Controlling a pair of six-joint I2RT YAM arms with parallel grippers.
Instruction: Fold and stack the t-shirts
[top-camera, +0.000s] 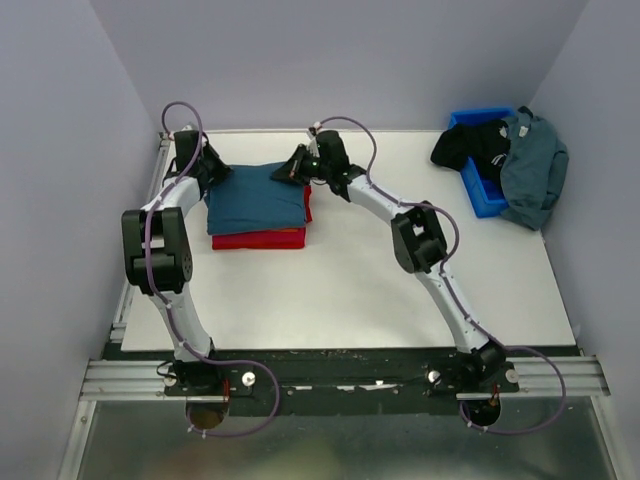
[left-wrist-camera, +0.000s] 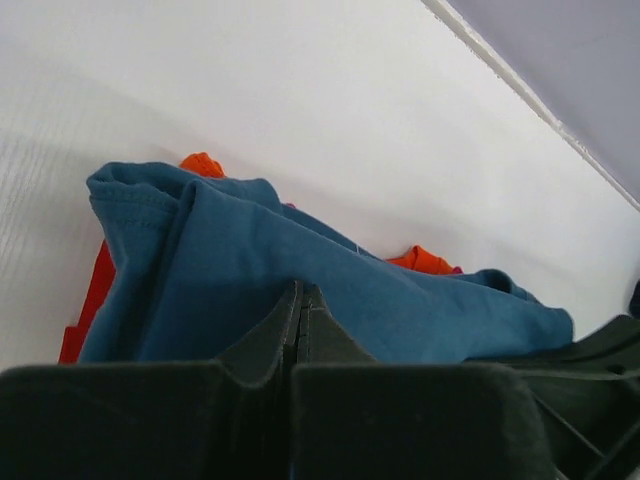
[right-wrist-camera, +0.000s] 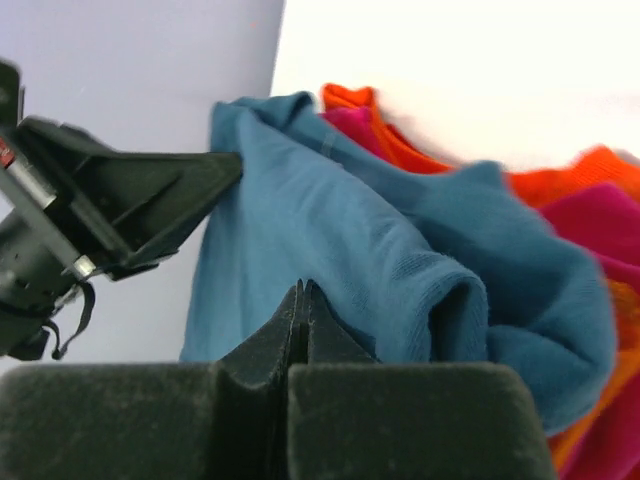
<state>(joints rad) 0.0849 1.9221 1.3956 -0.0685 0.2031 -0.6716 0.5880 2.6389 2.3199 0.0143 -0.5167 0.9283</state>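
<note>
Two arms rise from the near edge of the counter (top-camera: 350, 290) and reach away from you, both ending at the same pile on its far left part. You meet the pile's near edge first. The red shirt (top-camera: 258, 240) shows as a band sticking out from under the top layer. The teal shirt (top-camera: 255, 195) lies folded on top and covers most of the pile. From the wrist cameras you can also see an orange shirt (left-wrist-camera: 203, 163) peeking out low in the pile, between and beneath the other layers.

At the far side of the pile, your left end effector (left-wrist-camera: 300, 300) has its fingers pressed fully together on the teal shirt's far left corner. Your right end effector (right-wrist-camera: 300, 298) is closed the same way on the far right corner, where the cloth bunches into a soft roll just past the tips. Each one sees the other across the teal cloth, so they face each other along that far edge.

Farther still, in the far right corner of the counter, a blue bin (top-camera: 485, 195) sits well apart from the pile. A black shirt (top-camera: 465, 148) is heaped over its left rim, and a grey-blue shirt (top-camera: 535, 170) is draped over its right side.
</note>
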